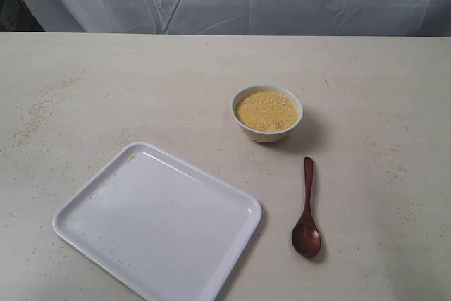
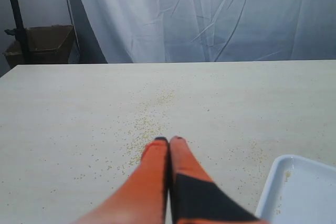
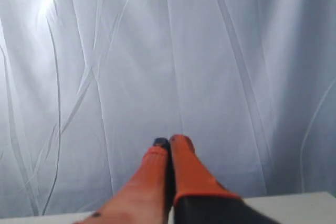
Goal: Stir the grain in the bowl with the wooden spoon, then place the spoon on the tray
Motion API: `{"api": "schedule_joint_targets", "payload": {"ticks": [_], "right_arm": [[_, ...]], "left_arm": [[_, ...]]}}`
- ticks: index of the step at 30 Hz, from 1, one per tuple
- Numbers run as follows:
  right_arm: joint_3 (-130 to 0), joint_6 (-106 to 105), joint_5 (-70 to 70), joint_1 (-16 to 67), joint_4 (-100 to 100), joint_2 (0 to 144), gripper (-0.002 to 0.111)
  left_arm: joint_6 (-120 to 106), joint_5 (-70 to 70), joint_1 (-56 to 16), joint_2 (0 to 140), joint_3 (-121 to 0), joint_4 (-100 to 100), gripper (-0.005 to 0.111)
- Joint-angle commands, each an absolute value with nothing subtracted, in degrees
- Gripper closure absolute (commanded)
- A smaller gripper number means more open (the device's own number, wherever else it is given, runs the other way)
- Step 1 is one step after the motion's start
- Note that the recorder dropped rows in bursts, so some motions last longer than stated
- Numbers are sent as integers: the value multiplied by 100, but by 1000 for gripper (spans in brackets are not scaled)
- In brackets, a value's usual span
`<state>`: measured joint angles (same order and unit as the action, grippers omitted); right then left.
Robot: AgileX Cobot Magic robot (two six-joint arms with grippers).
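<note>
Neither arm appeared in the exterior view. Left gripper [image 2: 168, 140]: fingers pressed together, nothing between them, well above the table [image 1: 106, 82], with a corner of the tray [image 2: 299, 192] just beside it and loose spilled grains [image 2: 147, 124] ahead. Right gripper [image 3: 170, 140]: also pressed together and empty, aimed at the white curtain [image 3: 157, 51], with only a sliver of table edge below it; the spoon was not in its view. On the table, nearest the front edge, the tray lay empty on the left side, turned at an angle. To its right, apart from it, lay the wooden spoon [image 1: 308, 211], flat, with its oval end nearest. Its long axis ran almost straight front to back, the slim handle pointing away toward the bowl [image 1: 266, 135]. The bowl stood just beyond the handle tip, not touching it, holding the grain [image 1: 266, 111] close to the rim. The spoon lay on the right arm's side, so I judged that arm the nearer; it would need to tip down and spread its fingers across the handle.
</note>
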<state>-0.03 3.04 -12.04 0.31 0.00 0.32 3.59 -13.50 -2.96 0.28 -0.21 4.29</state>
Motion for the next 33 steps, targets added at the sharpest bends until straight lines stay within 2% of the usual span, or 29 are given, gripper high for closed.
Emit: {"api": "schedule_joint_targets", "payload": {"ticks": [1, 3, 7, 11, 13, 18, 24, 29, 33], "right_arm": [[0, 101, -1693, 0, 0, 0, 107], [-114, 101, -1291, 0, 325, 0, 108], [-1169, -35, 1061, 0, 509, 325, 109], [-2461, 228, 3400, 0, 455, 1665, 109], [-2928, 254, 3991, 0, 543, 2363, 109], [-3003, 833, 3510, 0, 757, 3742, 109], [-3062, 695, 3508, 158, 2206, 5676, 109], [-3462, 712, 3162, 1244, 2280, 6851, 109], [-3712, 1578, 2511, 2220, 1806, 7741, 109]], "left_arm": [[379, -1323, -292, 0, 0, 413, 107], [379, -1323, -292, 0, 0, 413, 107], [379, -1323, -292, 0, 0, 413, 107], [379, -1323, -292, 0, 0, 413, 107], [379, -1323, -292, 0, 0, 413, 107], [379, -1323, -292, 0, 0, 413, 107], [379, -1323, -292, 0, 0, 413, 107], [379, -1323, -292, 0, 0, 413, 107], [379, -1323, -292, 0, 0, 413, 107]]}}
